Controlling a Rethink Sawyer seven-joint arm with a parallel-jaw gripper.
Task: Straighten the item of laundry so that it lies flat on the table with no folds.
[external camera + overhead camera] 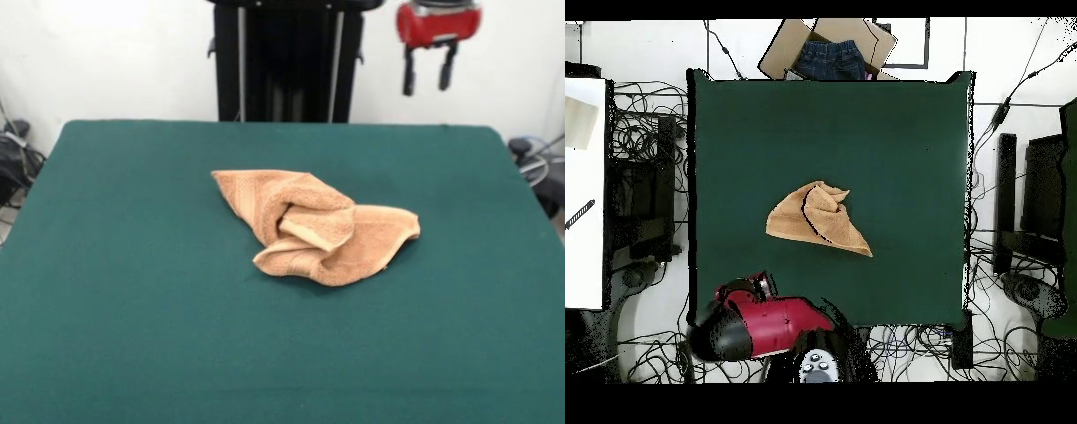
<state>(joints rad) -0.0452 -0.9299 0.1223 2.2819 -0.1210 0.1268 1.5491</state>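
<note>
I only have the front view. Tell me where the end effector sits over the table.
Observer: From overhead, the end effector is just inside the table edge on the robot's side, near a corner, well apart from the towel.
Operator: Give me the towel's outline from above.
Observer: Roughly a triangle, with one long point reaching toward the robot's side and a dark fold line curving across its middle.
Operator: Report anything beyond the table edge nearest my camera.
Observer: A cardboard box sits on the floor there, holding blue jeans.
</note>
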